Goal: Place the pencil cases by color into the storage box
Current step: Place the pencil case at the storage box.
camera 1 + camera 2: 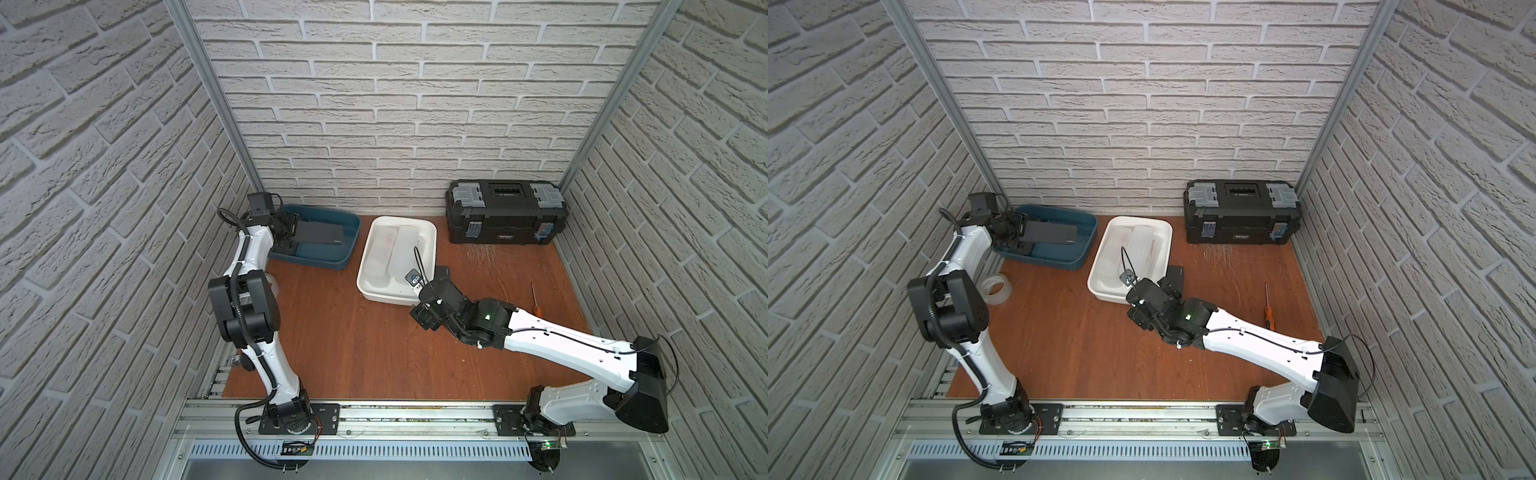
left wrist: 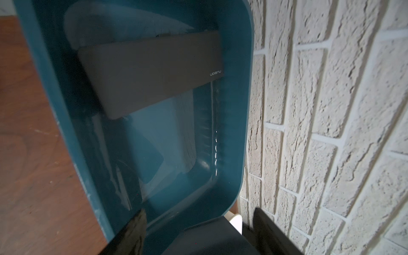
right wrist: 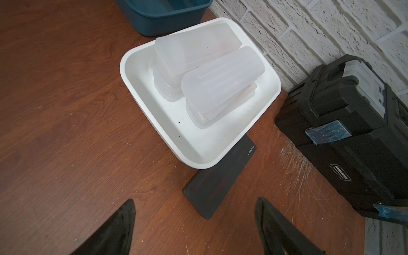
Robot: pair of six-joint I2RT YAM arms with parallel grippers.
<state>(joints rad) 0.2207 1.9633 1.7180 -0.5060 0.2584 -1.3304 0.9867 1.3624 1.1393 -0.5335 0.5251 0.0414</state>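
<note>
Between white brick-pattern walls, working over a brown wooden counter [image 1: 353,353]. Finding the frosted white pencil cases [image 3: 220,77] lying piled in the white bin [image 1: 382,297] at 12 o'clock, and one black pencil case [image 1: 322,236] resting in the blue bin [image 1: 311,262] at 10 o'clock. Hovering the right jaws, spread and empty, just off the white bin's 5 o'clock corner, and aiming at the loose black case [image 3: 220,181], lying flat on the counter at that bin's 4 o'clock with its far end running under the rim. Holding the left jaws over the blue bin's 9 o'clock end; standing apart in the wrist view around a dark rounded edge [image 2: 205,238], that of the black case they hold. Judging the step in hand as the left jaws' placing: bringing the black case they hold into the blue bin and letting it go, while the right jaws wait. Then planning a thin-object pick: lining the right jaws across the free end's width, lowering to graze the wood, closing gently, then dragging toward 5 o'clock clear of the rim before lifting, thus avoiding tipping the bin. Probably needing a level carry across to the blue bin afterwards, passing well clear of the left arm [image 1: 249,299].
</note>
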